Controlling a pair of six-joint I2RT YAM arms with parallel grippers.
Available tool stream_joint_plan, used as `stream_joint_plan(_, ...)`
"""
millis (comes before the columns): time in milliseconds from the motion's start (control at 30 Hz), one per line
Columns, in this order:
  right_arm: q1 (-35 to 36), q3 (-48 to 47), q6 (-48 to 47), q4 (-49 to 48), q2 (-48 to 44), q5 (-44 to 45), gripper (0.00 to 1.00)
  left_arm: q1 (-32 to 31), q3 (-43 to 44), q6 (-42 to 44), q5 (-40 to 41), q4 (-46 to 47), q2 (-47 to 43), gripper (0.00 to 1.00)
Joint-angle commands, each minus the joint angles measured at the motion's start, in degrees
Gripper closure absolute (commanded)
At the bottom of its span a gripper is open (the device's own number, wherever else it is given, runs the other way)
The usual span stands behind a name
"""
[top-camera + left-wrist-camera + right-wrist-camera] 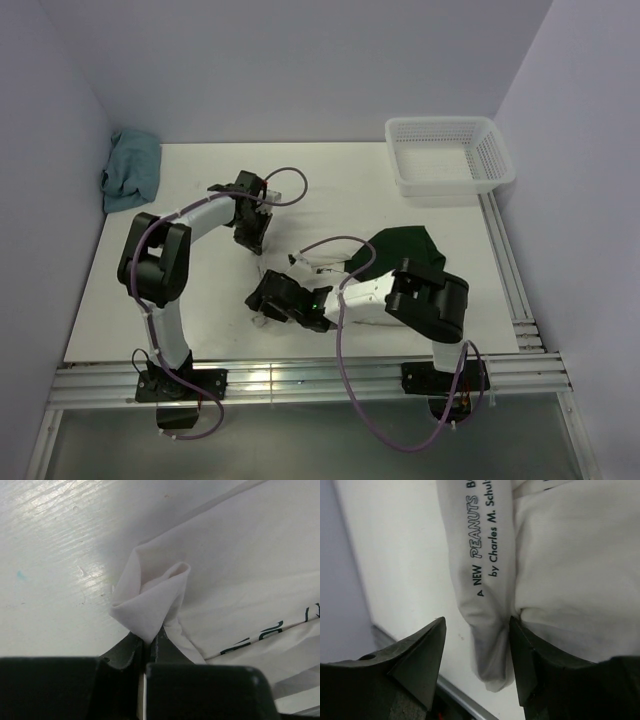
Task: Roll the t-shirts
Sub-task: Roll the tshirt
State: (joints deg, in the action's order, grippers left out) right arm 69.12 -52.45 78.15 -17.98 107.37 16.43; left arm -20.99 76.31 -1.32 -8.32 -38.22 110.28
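white table (330, 190) holds a t-shirt (405, 245), teal cloth (131, 170) and mesh basket (497, 160).

Pale lavender walls (300, 60) enclose a white table (330, 190), with metal rails (320, 385) along its near edge.

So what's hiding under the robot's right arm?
The t-shirt. Its dark green part sticks out behind the right arm, and the wrist camera shows cream cloth with printed words. From above, the arm covers the rest.
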Motion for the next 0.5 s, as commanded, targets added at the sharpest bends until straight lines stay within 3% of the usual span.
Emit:
stream_joint_plan(0, 1.8, -7.6, -2.7, 27.2, -1.2, 8.6, 0.38, -0.7, 2.9, -0.7, 6.6, -1.6, 0.5, 1.00)
stream_joint_plan(133, 3.6, -14.8, -3.0, 41.1, -0.6, 12.7, 0.38, -2.0, 4.0, -1.1, 7.7, -2.9, 1.3, 1.00)
stream_joint_plan(267, 5.1, -20.2, -3.8, 48.1, -0.2, 16.3, 0.37, -2.7, 5.1, -1.3, 8.1, -3.5, 2.1, 1.00)
stream_joint_plan(367, 6.0, -21.4, -5.8, 46.2, -0.8, 19.3, 0.38, -3.2, 5.4, -1.6, 8.0, -4.0, 2.6, 1.00)
stream_joint_plan(467, 5.9, -22.3, -9.8, 41.7, -0.5, 20.7, 0.48, -3.4, 5.7, -1.6, 8.1, -4.2, 2.6, 1.00)
